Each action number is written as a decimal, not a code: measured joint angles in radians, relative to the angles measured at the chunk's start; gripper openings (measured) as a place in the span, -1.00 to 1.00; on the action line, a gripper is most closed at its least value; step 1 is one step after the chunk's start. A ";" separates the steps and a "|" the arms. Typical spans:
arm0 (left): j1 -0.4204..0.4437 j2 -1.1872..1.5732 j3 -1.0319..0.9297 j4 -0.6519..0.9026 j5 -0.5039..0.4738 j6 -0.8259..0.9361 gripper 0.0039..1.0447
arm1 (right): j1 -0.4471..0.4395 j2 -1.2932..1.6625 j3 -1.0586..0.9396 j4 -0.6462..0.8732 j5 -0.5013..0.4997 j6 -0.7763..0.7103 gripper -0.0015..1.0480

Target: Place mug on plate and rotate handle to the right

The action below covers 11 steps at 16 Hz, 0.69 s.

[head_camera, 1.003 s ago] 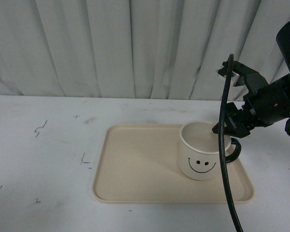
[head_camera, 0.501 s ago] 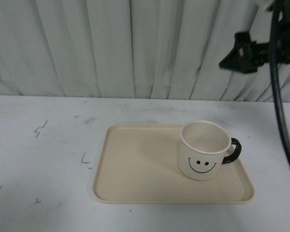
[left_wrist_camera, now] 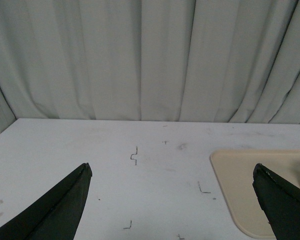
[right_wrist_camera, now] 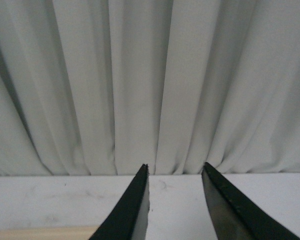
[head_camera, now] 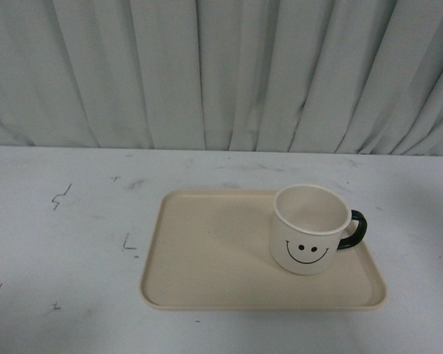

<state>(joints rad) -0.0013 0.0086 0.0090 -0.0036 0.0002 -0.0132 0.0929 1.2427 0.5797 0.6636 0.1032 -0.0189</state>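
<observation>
The mug stands upright on the plate, right side, its handle pointing right, so we judge both steps done. Our left end effector gapes wide over the desk; our right end effector is narrowly parted, empty. We read no writing, only the smiley face.

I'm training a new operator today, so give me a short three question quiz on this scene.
1. True or false: the cream-white smiley mug stands on the beige rectangular plate.
2. Which way does the black loop handle point in the front view? A) left B) right C) toward the camera
3. In its wrist view, the left gripper holds ____.

Key: 1 true. 2 B. 3 nothing; its jaws stand wide apart.
</observation>
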 joint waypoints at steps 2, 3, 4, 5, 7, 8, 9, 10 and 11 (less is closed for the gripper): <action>0.000 0.000 0.000 0.000 0.000 0.000 0.88 | 0.004 -0.156 -0.149 -0.020 -0.011 0.002 -0.83; 0.000 0.000 0.000 0.000 0.000 0.000 0.88 | 0.002 -0.187 -0.178 -0.009 -0.018 0.002 -0.96; 0.000 0.000 0.000 0.000 0.000 0.000 0.88 | -0.010 -0.219 -0.209 0.005 -0.024 0.004 -0.96; 0.000 0.000 0.000 0.000 0.000 0.000 0.88 | -0.019 -0.248 -0.243 0.011 -0.026 0.004 -0.96; 0.000 0.000 0.000 0.000 0.000 0.000 0.88 | -0.061 -0.298 -0.318 0.010 -0.084 0.004 -0.96; 0.000 0.000 0.000 0.000 0.000 0.000 0.88 | -0.083 -0.317 -0.338 0.009 -0.096 0.004 -0.96; 0.000 0.000 0.000 0.000 -0.002 0.000 0.88 | -0.097 -0.345 -0.362 0.008 -0.095 0.005 -0.96; 0.000 0.000 0.000 0.000 0.000 0.000 0.88 | -0.098 -0.376 -0.382 0.004 -0.097 0.005 -0.96; 0.000 0.000 0.000 0.000 0.000 0.000 0.88 | -0.098 -0.412 -0.406 -0.005 -0.100 0.005 -0.96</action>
<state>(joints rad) -0.0010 0.0086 0.0090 -0.0036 -0.0002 -0.0132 -0.0051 0.8303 0.1738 0.6590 0.0036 -0.0139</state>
